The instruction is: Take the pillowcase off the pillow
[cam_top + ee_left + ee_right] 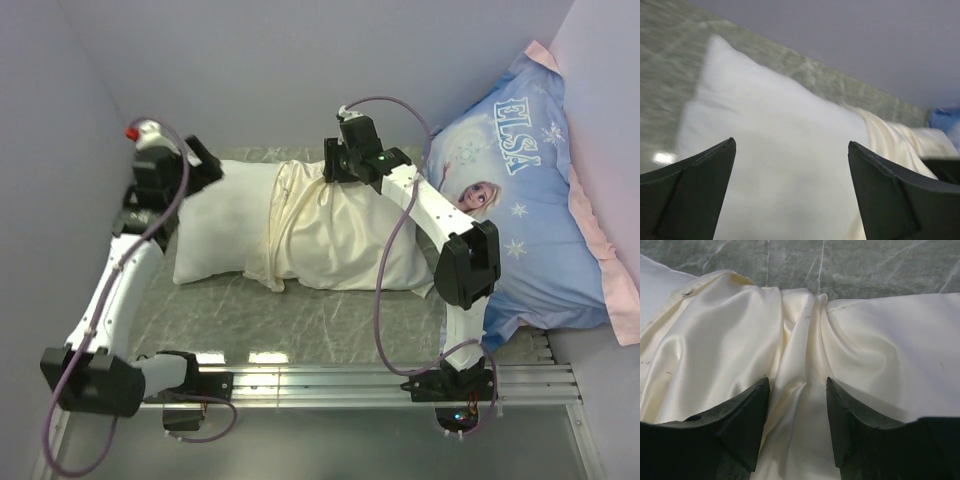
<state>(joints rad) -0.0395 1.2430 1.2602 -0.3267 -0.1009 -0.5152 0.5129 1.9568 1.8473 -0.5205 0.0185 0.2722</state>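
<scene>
Top view, surface: a grey marbled table [320, 320] with a metal rail [350, 378] along its near edge.
Top view, room: plain pale walls [250, 70] close in on the left, back and right.
Top view, pillow [212, 225]: lies across the table, its white left end bare.
Top view, pillowcase [340, 235]: cream, bunched over the pillow's middle and right part.
Top view, blue printed pillow [530, 200]: leans in the right corner, its lower left edge beside the pillowcase.
Left wrist view, left gripper [791, 144]: fingers spread wide above the bare white end, holding nothing.
Left wrist view, surroundings: marbled table on the left, wall behind, cream cloth to the right.
Right wrist view, right gripper [797, 382]: fingers part way apart, a raised fold of the pillowcase between them, not pinched.
Right wrist view, surface: marbled table beyond the cloth.
</scene>
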